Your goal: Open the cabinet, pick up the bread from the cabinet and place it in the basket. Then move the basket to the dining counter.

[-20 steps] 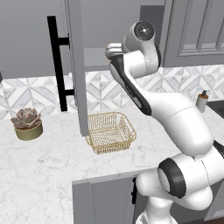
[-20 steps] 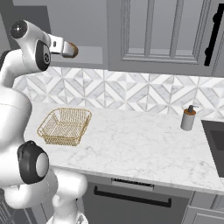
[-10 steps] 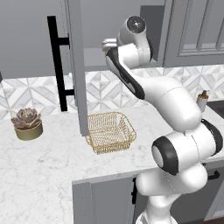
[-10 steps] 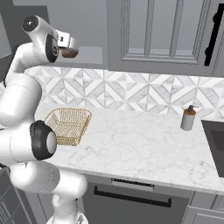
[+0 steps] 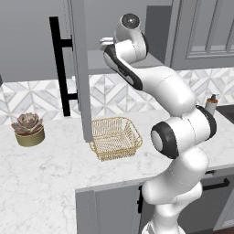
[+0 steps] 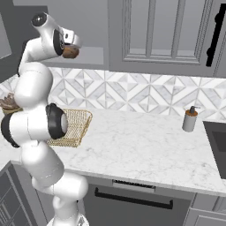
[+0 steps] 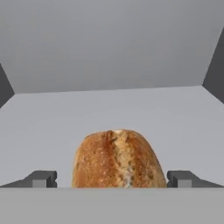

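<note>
Since the earlier frames the gripper (image 7: 112,186) has been carried further into the open cabinet (image 5: 123,61), level with its shelf. The bread (image 7: 119,159) is seen between the spread fingers (image 7: 41,179), its long axis running away along the gripper; contact cannot be told. No writing can be read. Bare shelf lies around the bread. The basket (image 5: 115,137) sits below on the worktop (image 6: 145,145).
</note>
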You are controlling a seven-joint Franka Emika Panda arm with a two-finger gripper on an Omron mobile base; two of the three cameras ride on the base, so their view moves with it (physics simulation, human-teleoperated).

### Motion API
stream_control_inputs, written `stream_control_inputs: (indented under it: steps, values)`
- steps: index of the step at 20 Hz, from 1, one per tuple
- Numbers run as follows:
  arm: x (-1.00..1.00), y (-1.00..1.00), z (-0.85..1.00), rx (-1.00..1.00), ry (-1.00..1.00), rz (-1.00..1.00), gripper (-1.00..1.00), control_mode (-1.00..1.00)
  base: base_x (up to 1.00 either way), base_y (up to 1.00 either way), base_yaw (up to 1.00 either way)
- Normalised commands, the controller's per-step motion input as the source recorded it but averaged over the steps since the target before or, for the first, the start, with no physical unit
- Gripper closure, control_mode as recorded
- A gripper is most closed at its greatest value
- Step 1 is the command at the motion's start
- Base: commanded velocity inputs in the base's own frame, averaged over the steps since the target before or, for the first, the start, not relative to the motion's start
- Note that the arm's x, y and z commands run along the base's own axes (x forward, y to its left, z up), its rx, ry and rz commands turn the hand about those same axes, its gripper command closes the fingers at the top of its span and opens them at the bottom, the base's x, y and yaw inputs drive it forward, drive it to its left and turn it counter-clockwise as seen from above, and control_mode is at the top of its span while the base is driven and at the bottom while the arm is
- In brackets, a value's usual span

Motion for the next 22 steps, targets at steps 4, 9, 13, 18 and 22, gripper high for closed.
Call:
stream_control_inputs:
  steps: [4,9,13,18,22]
  values:
    - [0.45,0.0,-0.04,0.0,0.1,0.0,-1.0,-1.0,0.0,0.0,0.0]
    - [0.12,-0.02,-0.25,-0.02,0.07,0.0,-1.0,-1.0,0.0,0.0,0.0]
    - [0.0,0.0,-0.39,-0.03,0.03,0.0,-1.0,-1.0,0.0,0.0,0.0]
    - [0.0,0.0,-0.32,-0.02,0.0,0.0,-1.0,-1.0,0.0,0.0,0.0]
    - [0.0,0.0,-0.22,0.0,0.0,0.02,-1.0,-1.0,0.0,0.0,0.0]
